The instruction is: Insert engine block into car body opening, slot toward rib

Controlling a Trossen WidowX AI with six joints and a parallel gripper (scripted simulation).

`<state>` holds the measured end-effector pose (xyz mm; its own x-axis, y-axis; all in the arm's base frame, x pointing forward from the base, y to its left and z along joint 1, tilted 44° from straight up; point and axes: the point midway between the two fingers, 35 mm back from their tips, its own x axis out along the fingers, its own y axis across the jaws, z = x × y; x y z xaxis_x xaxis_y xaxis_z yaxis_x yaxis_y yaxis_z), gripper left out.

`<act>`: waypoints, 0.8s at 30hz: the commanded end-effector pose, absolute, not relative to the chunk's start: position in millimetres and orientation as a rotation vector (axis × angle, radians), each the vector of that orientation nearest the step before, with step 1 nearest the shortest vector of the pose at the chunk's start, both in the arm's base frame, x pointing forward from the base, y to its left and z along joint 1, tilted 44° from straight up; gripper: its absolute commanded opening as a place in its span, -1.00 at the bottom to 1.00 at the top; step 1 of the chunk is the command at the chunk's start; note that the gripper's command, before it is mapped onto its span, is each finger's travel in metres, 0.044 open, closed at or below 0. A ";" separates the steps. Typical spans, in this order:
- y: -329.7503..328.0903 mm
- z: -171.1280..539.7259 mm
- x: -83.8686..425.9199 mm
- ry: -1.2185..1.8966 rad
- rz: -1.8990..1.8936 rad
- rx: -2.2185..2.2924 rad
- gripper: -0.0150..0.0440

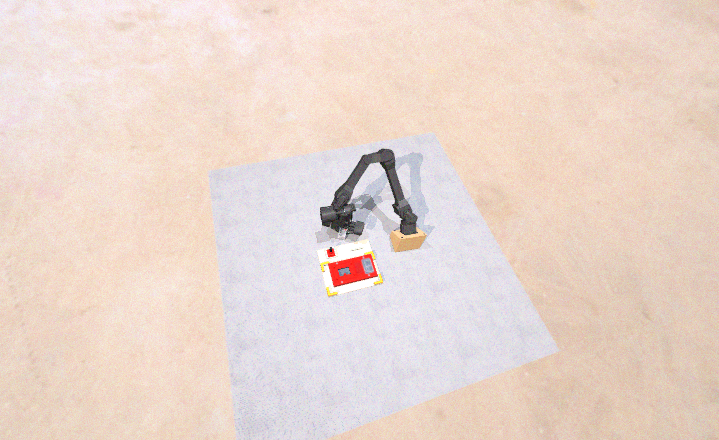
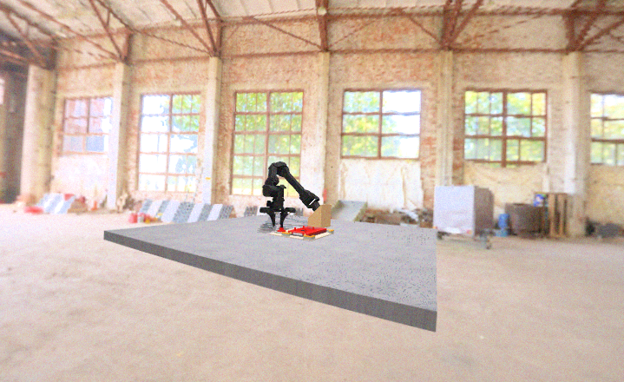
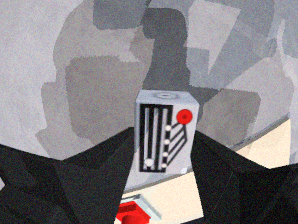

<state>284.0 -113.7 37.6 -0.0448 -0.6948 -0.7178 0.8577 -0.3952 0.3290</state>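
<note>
Grey counter (image 1: 290, 339) (image 2: 275, 256) carries the car body (image 1: 354, 279) (image 2: 308, 231) (image 3: 267, 145). Beside it, my jaws are clenched on the block (image 1: 343, 233) (image 3: 160, 137), which is outside the opening.

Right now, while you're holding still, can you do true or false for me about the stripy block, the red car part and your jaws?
The engine block has a red dot on its stripy side. True.

The engine block is already inside the red car body. False: it is between the jaws, outside the car body.

There is a wide gap between the block and the jaws on both sides. False: the jaws are closed on it.

The white board has yellow corner pieces. True.

The tan block sits on top of the white board. False: it stands beside the board.
</note>
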 end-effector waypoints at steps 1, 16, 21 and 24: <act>-114.9 37.5 283.8 0.223 -1.702 1.015 -0.23; -89.2 63.4 290.4 0.231 -1.700 1.022 -0.49; -78.8 74.6 291.4 0.233 -1.701 1.023 -0.49; -72.7 81.4 291.6 0.234 -1.701 1.023 -0.49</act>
